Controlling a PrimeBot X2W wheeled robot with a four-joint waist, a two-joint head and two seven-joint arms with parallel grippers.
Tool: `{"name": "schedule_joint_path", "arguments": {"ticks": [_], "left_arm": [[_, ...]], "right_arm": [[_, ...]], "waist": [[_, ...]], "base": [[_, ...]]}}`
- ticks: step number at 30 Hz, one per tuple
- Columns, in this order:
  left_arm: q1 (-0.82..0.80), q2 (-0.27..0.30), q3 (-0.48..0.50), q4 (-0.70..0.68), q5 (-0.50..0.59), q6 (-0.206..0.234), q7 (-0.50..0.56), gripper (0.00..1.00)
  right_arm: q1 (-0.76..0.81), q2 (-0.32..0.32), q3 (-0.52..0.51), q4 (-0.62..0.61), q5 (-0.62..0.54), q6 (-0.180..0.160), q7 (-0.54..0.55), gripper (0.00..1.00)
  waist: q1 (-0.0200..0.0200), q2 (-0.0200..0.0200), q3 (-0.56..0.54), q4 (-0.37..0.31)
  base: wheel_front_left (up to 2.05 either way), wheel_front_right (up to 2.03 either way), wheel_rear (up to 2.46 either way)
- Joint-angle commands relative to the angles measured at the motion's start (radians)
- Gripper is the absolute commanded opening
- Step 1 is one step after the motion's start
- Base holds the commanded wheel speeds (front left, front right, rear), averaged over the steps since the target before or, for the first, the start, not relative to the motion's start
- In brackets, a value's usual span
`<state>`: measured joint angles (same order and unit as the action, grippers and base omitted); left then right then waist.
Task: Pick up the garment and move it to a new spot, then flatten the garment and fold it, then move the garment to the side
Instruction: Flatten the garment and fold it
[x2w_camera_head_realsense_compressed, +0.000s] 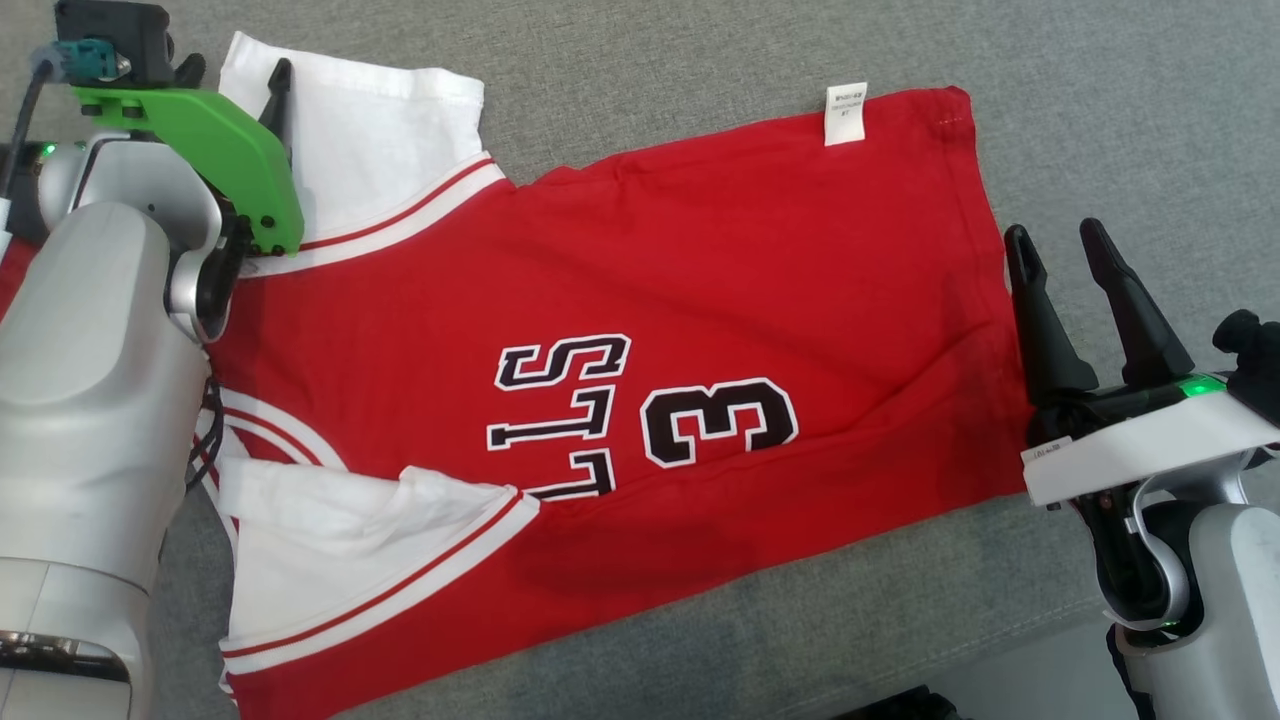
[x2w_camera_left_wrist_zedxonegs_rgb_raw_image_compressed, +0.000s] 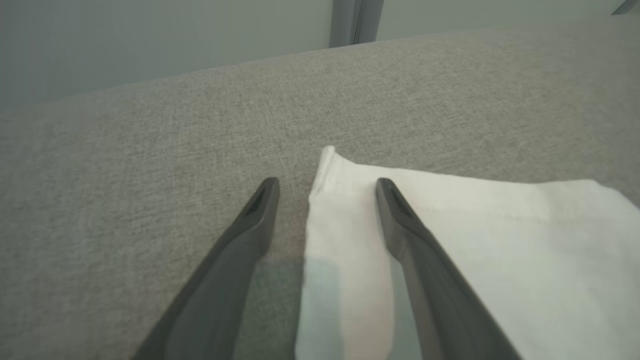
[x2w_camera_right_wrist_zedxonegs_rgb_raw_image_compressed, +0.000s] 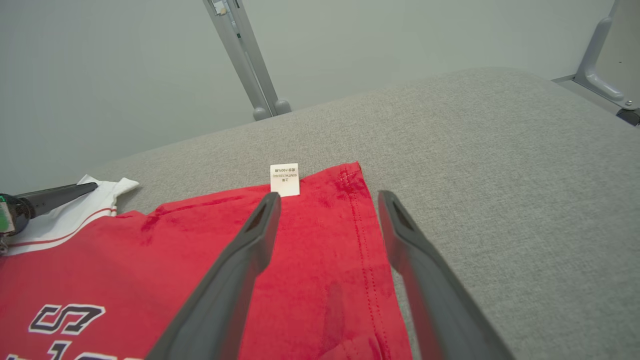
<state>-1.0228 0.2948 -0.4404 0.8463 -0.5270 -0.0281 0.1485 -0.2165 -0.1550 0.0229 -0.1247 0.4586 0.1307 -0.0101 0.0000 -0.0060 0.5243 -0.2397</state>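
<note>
shirt (x2w_camera_head_realsense_compressed: 640, 300): one
white sleeves (x2w_camera_head_realsense_compressed: 350, 130): two
left gripper (x2w_camera_left_wrist_zedxonegs_rgb_raw_image_compressed: 326, 182): released, sleeve corner between jaws
right gripper (x2w_camera_head_realsense_compressed: 1052, 232): released, nothing between jaws

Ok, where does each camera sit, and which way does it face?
Head view: on the head, looking down at the red jersey spread on grey fabric; left tool upper left, right tool at right, both open.
Left wrist view: on that wrist, looking along its tool at the white sleeve corner.
Right wrist view: on that wrist, looking along its tool over the hem towards a wall.
Shared: head and right wrist views both show the care label.
</note>
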Motion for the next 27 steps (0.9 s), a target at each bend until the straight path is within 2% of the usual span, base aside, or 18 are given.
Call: {"name": "schedule_joint_path", "arguments": {"ticks": [1, 2, 3, 6, 7, 13, 19, 27], "left_arm": [[-0.011, 0.006, -0.005, 0.022, 0.008, -0.007, 0.008, 1.00], [-0.016, 0.005, -0.007, 0.034, 0.007, -0.010, 0.009, 0.80], [-0.022, 0.004, -0.009, 0.045, 0.006, -0.015, 0.012, 0.50], [-0.033, -0.001, -0.025, 0.071, 0.009, -0.031, 0.021, 0.05], [-0.036, -0.005, -0.030, 0.076, 0.009, -0.036, 0.020, 0.00], [-0.042, -0.023, -0.041, 0.093, -0.007, -0.059, 0.000, 0.00], [-0.036, -0.044, -0.037, 0.068, -0.034, -0.080, -0.043, 0.00], [0.043, -0.043, -0.051, -0.072, -0.110, -0.102, -0.090, 0.00]], "right_arm": [[-0.006, -0.001, 0.001, -0.005, 0.006, 0.000, -0.006, 1.00], [-0.004, -0.002, 0.001, -0.006, 0.006, 0.000, -0.007, 1.00], [-0.003, -0.002, 0.000, -0.007, 0.005, 0.000, -0.008, 1.00], [0.001, -0.001, -0.004, -0.007, 0.003, 0.000, -0.013, 1.00], [0.002, 0.000, -0.006, -0.007, 0.001, 0.000, -0.014, 1.00], [-0.010, 0.002, -0.013, 0.000, -0.007, 0.000, -0.011, 1.00], [-0.032, -0.023, -0.021, 0.023, -0.017, 0.000, 0.010, 1.00], [-0.084, -0.116, -0.040, 0.109, -0.039, 0.000, 0.083, 1.00]], "waist": [[0.0000, 0.0060, 0.006, -0.007], [0.0000, 0.0060, 0.006, -0.008], [0.0000, 0.0060, 0.005, -0.009], [0.0000, 0.0060, 0.001, -0.009], [0.0000, 0.0060, -0.001, -0.007], [0.0000, 0.0060, -0.019, 0.010], [0.0000, 0.0060, -0.052, 0.035], [0.0000, 0.0060, -0.120, 0.096]], "base": [[0.00, 0.00, 0.00], [0.00, 0.00, 0.00], [0.00, 0.00, 0.00], [0.00, 0.00, 0.00], [0.00, 0.00, 0.00], [0.00, 0.00, 0.00], [0.00, 0.00, 0.00], [0.00, 0.00, 0.00]]}}
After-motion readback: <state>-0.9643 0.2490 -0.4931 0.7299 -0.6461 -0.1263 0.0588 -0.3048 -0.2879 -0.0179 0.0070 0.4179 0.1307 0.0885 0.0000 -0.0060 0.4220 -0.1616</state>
